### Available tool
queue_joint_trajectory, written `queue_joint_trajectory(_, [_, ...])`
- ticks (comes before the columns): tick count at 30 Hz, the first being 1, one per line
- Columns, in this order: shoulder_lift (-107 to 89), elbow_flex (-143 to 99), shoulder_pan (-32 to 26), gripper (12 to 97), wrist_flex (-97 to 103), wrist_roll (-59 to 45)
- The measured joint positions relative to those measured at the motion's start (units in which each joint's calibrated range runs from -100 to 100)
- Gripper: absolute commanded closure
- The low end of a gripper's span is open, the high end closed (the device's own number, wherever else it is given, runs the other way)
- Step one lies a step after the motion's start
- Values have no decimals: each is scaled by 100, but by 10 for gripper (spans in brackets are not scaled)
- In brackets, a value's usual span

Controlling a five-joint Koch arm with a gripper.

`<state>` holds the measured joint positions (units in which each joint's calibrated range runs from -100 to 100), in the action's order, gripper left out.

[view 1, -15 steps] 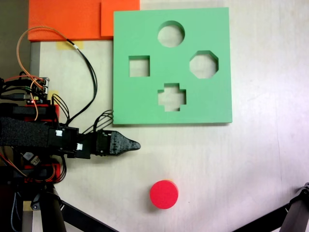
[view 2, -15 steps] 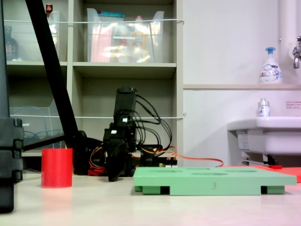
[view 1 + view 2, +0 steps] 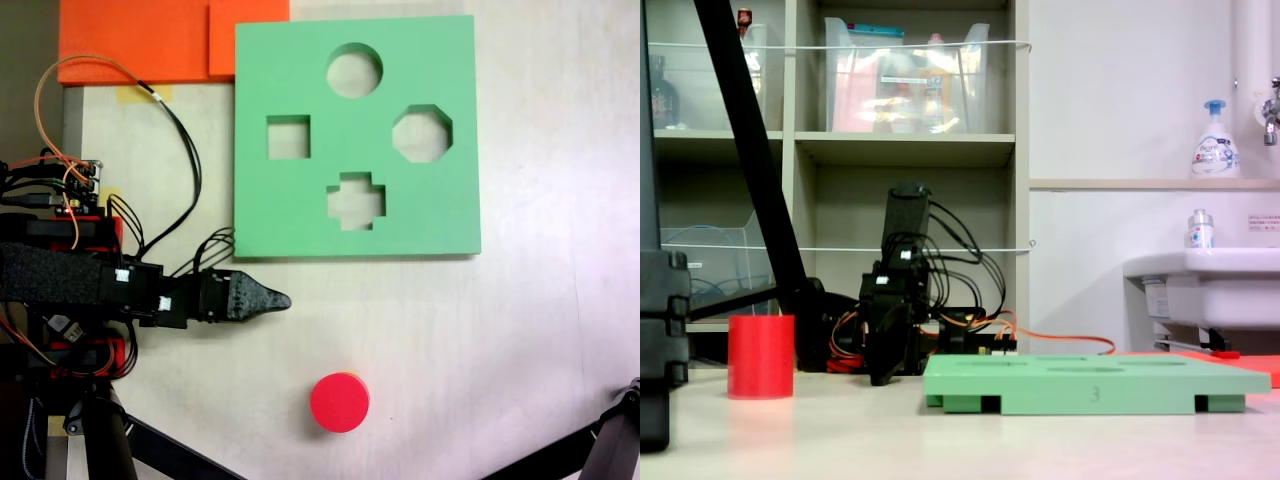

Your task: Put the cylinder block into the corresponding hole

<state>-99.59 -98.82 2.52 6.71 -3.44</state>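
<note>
In a fixed view from above, the arm reaches to the right from its base at the left edge. The gripper (image 3: 280, 299) is low over the surface, its dark fingers partly open, holding nothing.

We see a matt red foam cylinder block (image 3: 339, 402), a matt green foam board (image 3: 300, 205) and a black plastic gripper (image 3: 280, 300).
</note>
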Motion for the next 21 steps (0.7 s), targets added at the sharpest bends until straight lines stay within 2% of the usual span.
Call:
queue_joint_trajectory(17, [0,0,73,604,0,39])
queue_joint_trajectory(19, [0,0,107,604,0,391])
queue_joint_trajectory(21, [0,10,166,613,0,1314])
